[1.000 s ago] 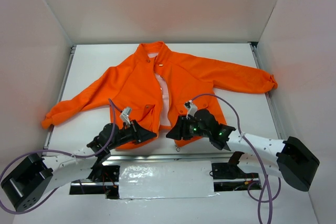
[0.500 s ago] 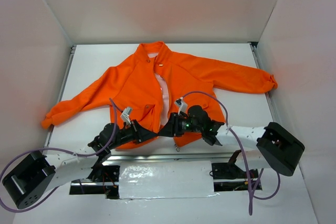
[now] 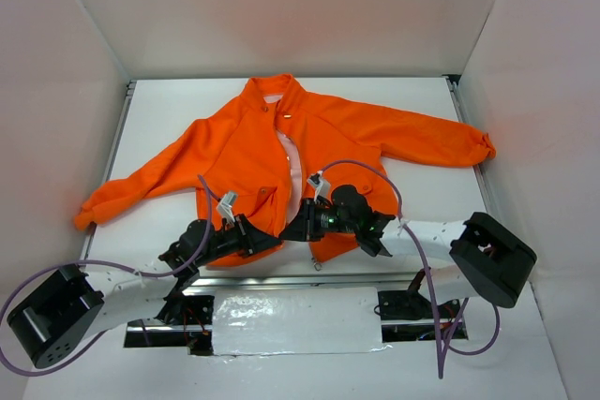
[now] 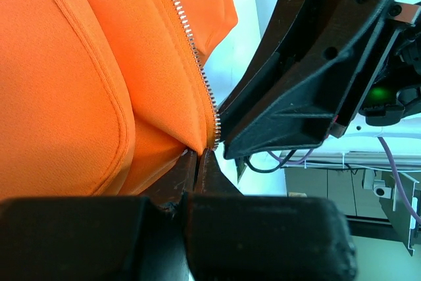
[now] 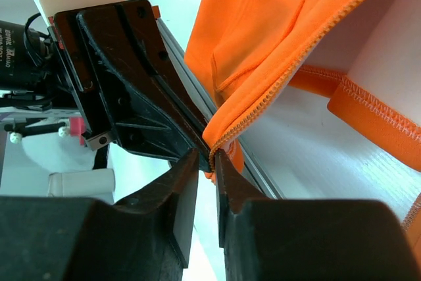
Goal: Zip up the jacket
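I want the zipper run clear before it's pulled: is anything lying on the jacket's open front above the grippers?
Nothing visible does. Above the left gripper and right gripper, both at the hem, the jacket shows only its pale lining between the zipper edges.

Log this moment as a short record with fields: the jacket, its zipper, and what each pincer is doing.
garment: orange jacket, spread on the white table, collar away from the arms
closure: zipper undone, pale lining showing between the front panels
left arm: left pincer shut on the jacket's zipper edge at the bottom hem
right arm: right pincer closing on a zipper-edge corner of the jacket, close beside the left pincer
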